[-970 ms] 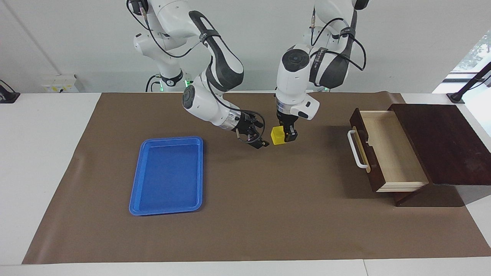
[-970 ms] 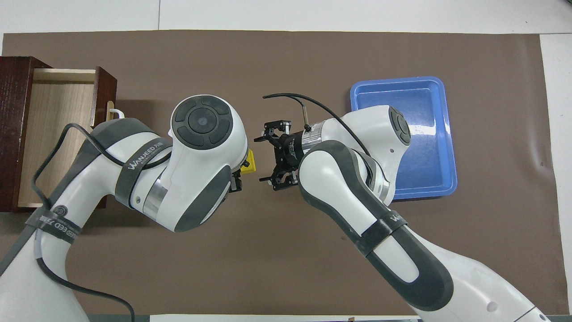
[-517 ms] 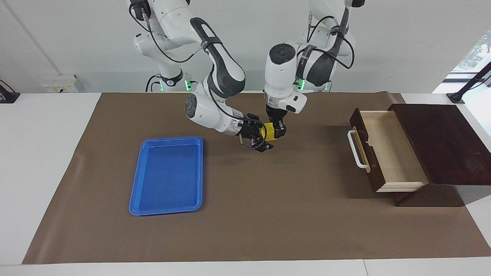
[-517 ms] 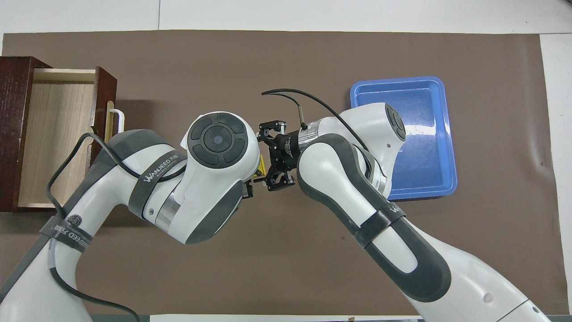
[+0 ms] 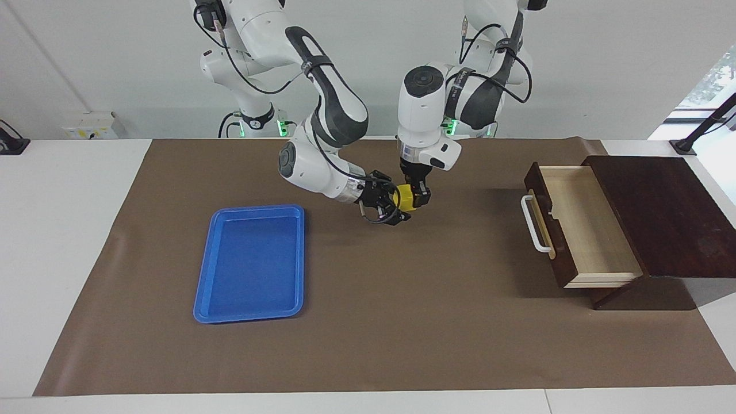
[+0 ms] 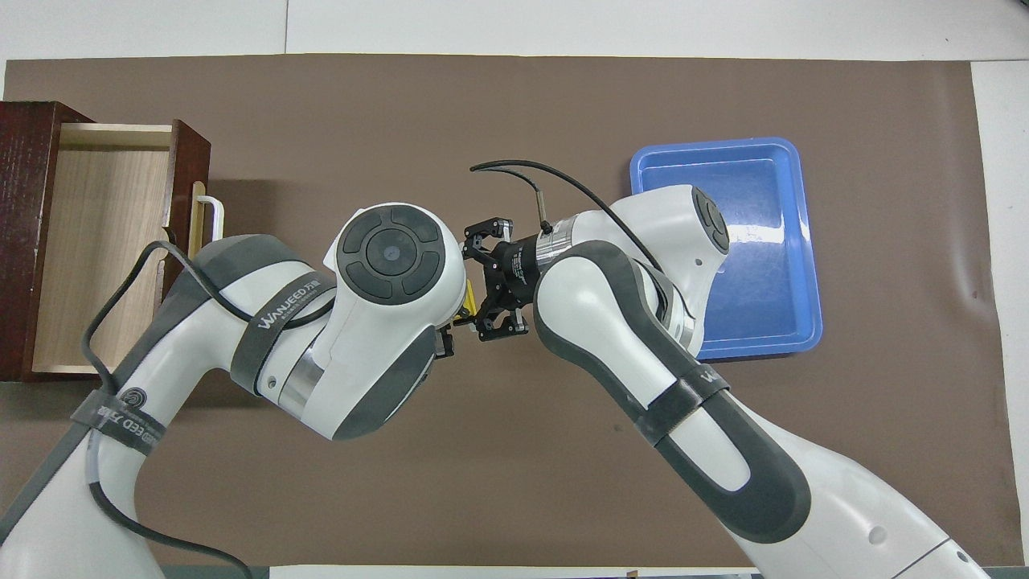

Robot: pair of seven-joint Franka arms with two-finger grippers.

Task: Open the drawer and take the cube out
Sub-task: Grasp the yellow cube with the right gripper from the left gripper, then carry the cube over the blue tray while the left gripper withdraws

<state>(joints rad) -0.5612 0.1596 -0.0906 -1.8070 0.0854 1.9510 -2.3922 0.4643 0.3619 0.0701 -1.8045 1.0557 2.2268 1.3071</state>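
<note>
Above the middle of the brown mat (image 5: 402,322), the left gripper (image 5: 418,198) holds the yellow cube (image 5: 406,198) in closed jaws, while the right gripper (image 5: 393,208) has its jaws around the same cube. The drawer (image 5: 581,227) stands open at the left arm's end of the counter (image 5: 57,230); a blue tray (image 5: 253,261) lies toward the right arm's end

Small solid cube (image 5: 406,198): bright yellow. Flat plastic tray (image 5: 250,263): blue. Wooden drawer (image 5: 575,224): dark brown front, white bar handle, pale interior. Table mat (image 5: 402,322): plain brown.
</note>
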